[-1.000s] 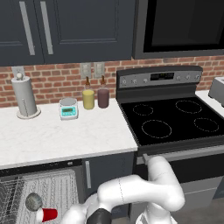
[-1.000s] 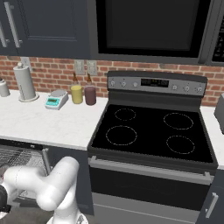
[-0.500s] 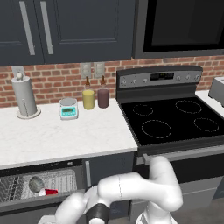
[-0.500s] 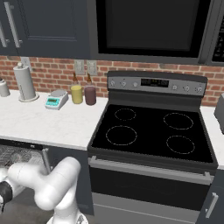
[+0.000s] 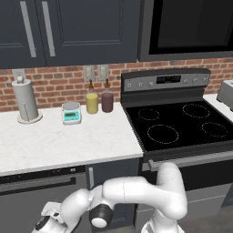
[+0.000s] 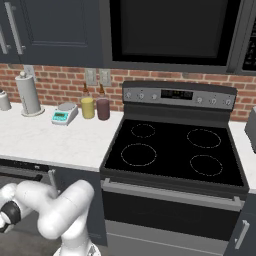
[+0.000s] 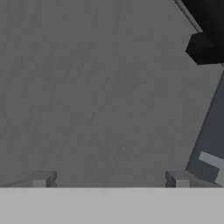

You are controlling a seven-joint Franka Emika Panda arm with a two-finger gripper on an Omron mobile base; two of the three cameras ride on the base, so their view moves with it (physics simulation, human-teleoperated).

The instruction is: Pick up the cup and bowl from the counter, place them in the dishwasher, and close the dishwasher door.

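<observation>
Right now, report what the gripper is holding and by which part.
Nothing. In the hand view the gripper is open, its fingertips apart with only the flat grey dishwasher door ahead of them.

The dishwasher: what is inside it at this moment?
Nothing inside can be seen. The dishwasher door stands shut under the counter and covers the interior, so its contents are hidden.

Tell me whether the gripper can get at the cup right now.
Probably not. The dishwasher door stands upright and looks shut under the counter, so nothing inside is reachable. The gripper, jaws apart, faces the flat grey door panel; the door would have to come down first.
</observation>
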